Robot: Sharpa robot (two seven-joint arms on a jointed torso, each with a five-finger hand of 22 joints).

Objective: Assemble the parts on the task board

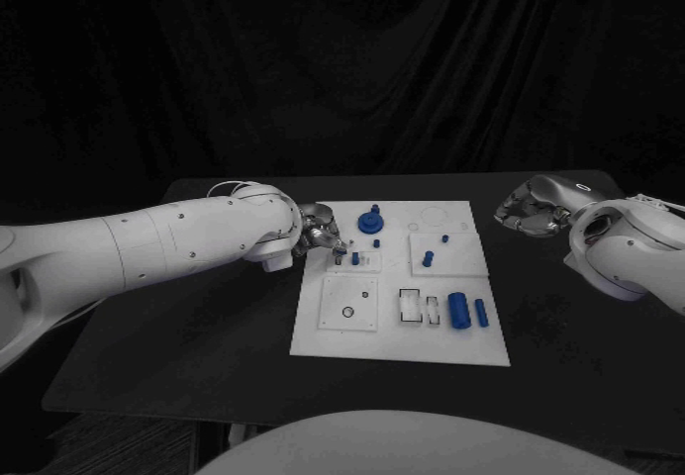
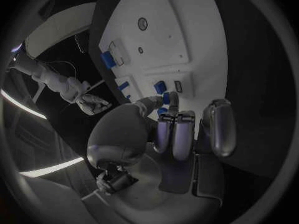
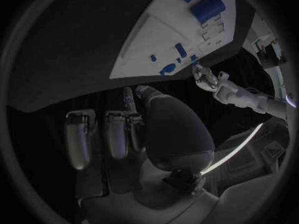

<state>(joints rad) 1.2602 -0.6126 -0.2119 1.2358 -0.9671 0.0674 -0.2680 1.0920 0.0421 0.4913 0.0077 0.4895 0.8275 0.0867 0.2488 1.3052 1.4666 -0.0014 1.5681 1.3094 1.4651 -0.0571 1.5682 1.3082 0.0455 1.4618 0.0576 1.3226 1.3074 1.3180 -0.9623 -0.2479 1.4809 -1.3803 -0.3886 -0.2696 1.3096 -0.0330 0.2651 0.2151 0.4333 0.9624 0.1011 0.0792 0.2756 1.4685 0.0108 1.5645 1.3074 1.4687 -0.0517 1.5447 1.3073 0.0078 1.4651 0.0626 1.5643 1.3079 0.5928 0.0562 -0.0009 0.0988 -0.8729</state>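
Black table [image 1: 186, 336], dark curtain behind; left hand [image 1: 317, 237] pinches blue part [image 2: 166, 98]; right hand [image 1: 526, 210] curled, holding nothing.

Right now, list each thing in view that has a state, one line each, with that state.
Left hand: at the board's left edge, fingertips on a small blue peg.
Right hand: off the board, above the bare table, fingers curled, holding nothing.
Task board: flat on the table.
Large blue cylinder: lying on its side.
Slim blue rod: lying beside it.
Blue round knob: standing upright.
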